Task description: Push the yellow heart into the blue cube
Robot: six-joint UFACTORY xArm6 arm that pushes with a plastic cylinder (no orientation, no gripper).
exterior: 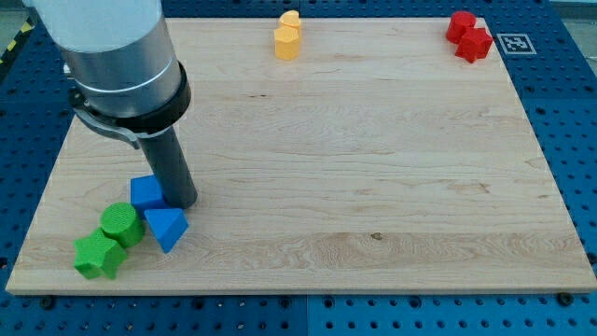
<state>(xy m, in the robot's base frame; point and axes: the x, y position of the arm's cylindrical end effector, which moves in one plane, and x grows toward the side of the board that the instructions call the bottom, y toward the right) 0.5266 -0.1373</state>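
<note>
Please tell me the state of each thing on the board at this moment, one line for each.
my tip: down on the board, touching the blue cube's right side
blue cube: beside the blue triangular block
yellow blocks: top edge, far from cube
red blocks: top right corner
green blocks: bottom left, clustered

The wooden board is lit brightly and evenly, apparently from above. Only short, soft shadows are cast on it: a small dark patch at the foot of the rod, and thin ones under the blocks near the board's lower left corner. A pale sheen is seen on the grey cylinder above the rod. The board's grain is rendered sharply; its far edge appears slightly softer.
</note>
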